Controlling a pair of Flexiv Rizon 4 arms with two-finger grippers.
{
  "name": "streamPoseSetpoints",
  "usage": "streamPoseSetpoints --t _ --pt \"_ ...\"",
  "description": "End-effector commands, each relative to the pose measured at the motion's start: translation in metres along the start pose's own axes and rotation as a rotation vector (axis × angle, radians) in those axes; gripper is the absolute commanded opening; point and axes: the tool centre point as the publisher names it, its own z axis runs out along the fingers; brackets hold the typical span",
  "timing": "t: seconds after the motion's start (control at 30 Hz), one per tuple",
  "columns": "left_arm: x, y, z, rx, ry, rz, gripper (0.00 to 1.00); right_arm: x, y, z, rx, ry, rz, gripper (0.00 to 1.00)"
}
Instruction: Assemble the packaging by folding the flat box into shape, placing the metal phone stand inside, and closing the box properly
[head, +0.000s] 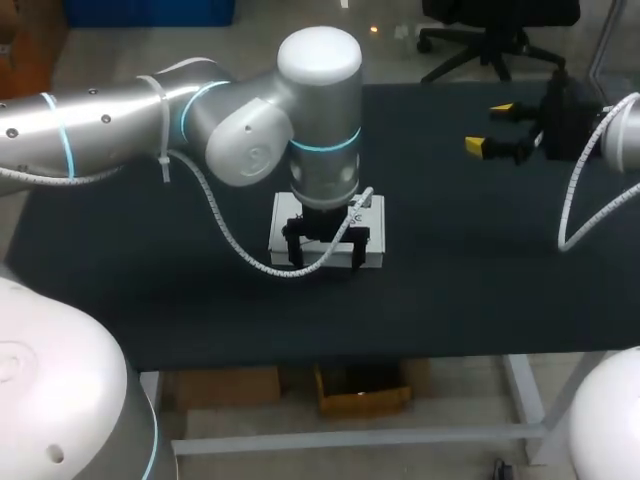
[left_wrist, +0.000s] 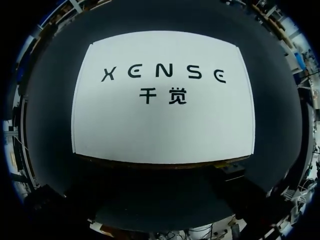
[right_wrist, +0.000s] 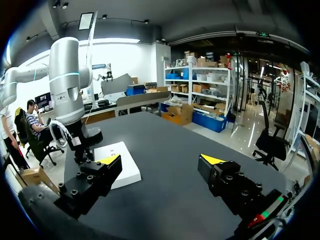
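Just beyond the left claw's fingers: a white box (left_wrist: 162, 125), folded up and closed, lying lid-up on the black table (head: 450, 270). Fills the middle of the left wrist view, with dark print across the lid and a thin brown edge along the side nearest the claw. Seen from the head view, points straight down at the box's near side, dark fingers spread apart, white lid showing between them. Touching the box or just clear of it: cannot tell. Just beside the claw, a white coiled cable (head: 225, 235), looping down from the left arm (head: 130, 120) and crossing in front of the box. Farther off, well apart from the left claw and the box, toward the table's far right side: the right claw (head: 492, 128), held level above the table, its yellow-tipped fingers wide open, only bare black table showing between them in the right wrist view. From that view, the same box ahead of the right claw and off to one side, beyond one fingertip, with the left arm's silver column standing upright by the box's far end. Behind the right claw, the right arm (head: 625, 130), coming in from the side, a white cable hanging below it in a loop.
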Motion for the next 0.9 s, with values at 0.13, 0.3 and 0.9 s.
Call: streamPoseSetpoints --t 0.13,0.3,0.9 --pt "0.003 -0.029 0.003 -0.023 -0.01 -0.011 1.0 0.0 -0.001 -0.001 -0.003 0.001 -0.001 1.0" --pt "0.002 -0.05 0.003 -0.023 -0.013 -0.022 1.0 0.0 -0.001 -0.001 -0.003 0.001 -0.001 1.0" --pt "-0.006 -0.123 0.008 -0.026 -0.019 -0.055 1.0 0.0 -0.001 -0.001 -0.003 0.001 -0.001 1.0"
